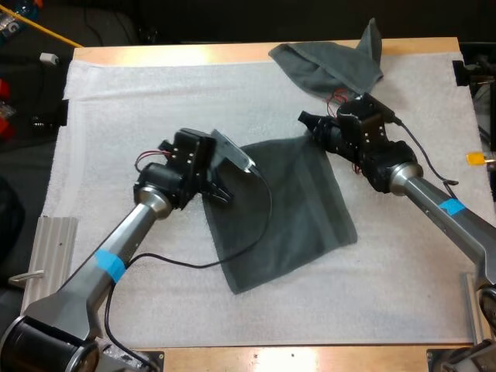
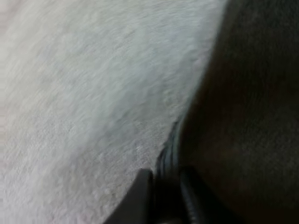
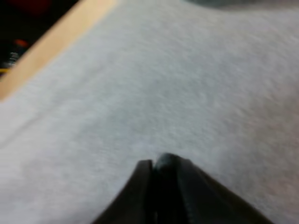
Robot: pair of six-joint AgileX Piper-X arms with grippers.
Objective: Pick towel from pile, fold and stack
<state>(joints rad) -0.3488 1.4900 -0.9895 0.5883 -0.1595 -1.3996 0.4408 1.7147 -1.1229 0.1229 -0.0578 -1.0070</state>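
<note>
Towel, dark grey-green, is lying with its near part on the middle of the white mat and its far edge held up, one corner pointing toward the near edge. Left gripper is pinching the towel's left edge, fingers clamped on the cloth. Right gripper is gripping the far right corner, fingers closed on a bit of fabric. Crumpled towel is sitting apart at the mat's far edge. Towel seems to be getting laid out flat. The next move is likely calling for both held points coming down together onto the mat and being let go.
</note>
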